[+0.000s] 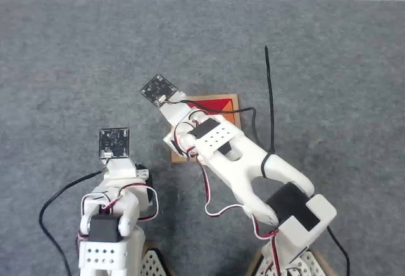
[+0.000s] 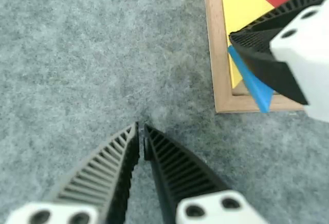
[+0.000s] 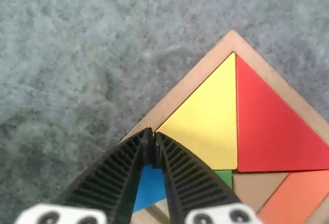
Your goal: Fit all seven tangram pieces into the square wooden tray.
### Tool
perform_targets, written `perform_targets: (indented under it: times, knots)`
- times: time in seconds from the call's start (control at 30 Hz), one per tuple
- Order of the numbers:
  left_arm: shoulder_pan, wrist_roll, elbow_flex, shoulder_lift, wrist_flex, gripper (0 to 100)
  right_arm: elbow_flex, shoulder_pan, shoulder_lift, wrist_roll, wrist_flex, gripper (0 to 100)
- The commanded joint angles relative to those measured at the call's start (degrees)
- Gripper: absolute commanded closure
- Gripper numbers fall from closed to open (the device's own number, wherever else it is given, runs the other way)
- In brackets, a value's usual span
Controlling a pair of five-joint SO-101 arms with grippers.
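Tool [image 3: 153, 135] grips blue piece [image 3: 149, 188] at tray [image 3: 185, 89] corner.

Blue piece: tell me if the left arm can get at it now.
Probably not. The right gripper is shut right over the blue piece at the tray corner, blocking the left gripper.

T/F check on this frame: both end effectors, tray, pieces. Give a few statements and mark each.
1. The left end effector is over the carpet, outside the tray. True.
2. The left end effector holds a piece. False: it is shut and empty.
3. The yellow triangle and red triangle lie edge to edge in the tray. True.
4. The right end effector is far from the tray. False: its tips are at the tray's rim, beside the yellow triangle.
5. The blue piece lies out on the carpet. False: it is at the tray's corner, by the right end effector.
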Motion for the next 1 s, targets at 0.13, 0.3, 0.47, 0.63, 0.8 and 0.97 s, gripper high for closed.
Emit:
perform_targets:
  times: [0.13, 0.3, 0.47, 0.63, 0.8, 0.97]
  knots:
    - [-0.4, -0.6, -0.7, -1.1, 0.1, 99, -2.5, 0.7, -1.6, 0.9, 0.9, 99.2]
    - [-0.4, -0.6, -0.7, -1.1, 0.1, 99, -0.2, 3.1, -12.7, -2.4, 1.5, 99.2]
    - [-0.4, -0.6, -0.7, -1.1, 0.1, 99, 13.6, 0.4, -26.8, -0.8, 0.1, 99.2]
    - [-0.4, -0.6, -0.7, -1.1, 0.1, 99, 22.8, -2.4, -30.5, -0.3, -4.6, 99.2]
    - [-0.4, -0.6, -0.7, -1.1, 0.1, 99, 21.9, -6.7, -25.6, -0.3, -5.9, 99.2]
    - [-0.4, -0.6, -0.7, -1.1, 0.1, 99, 19.2, -8.4, -19.6, -0.7, -5.9, 99.2]
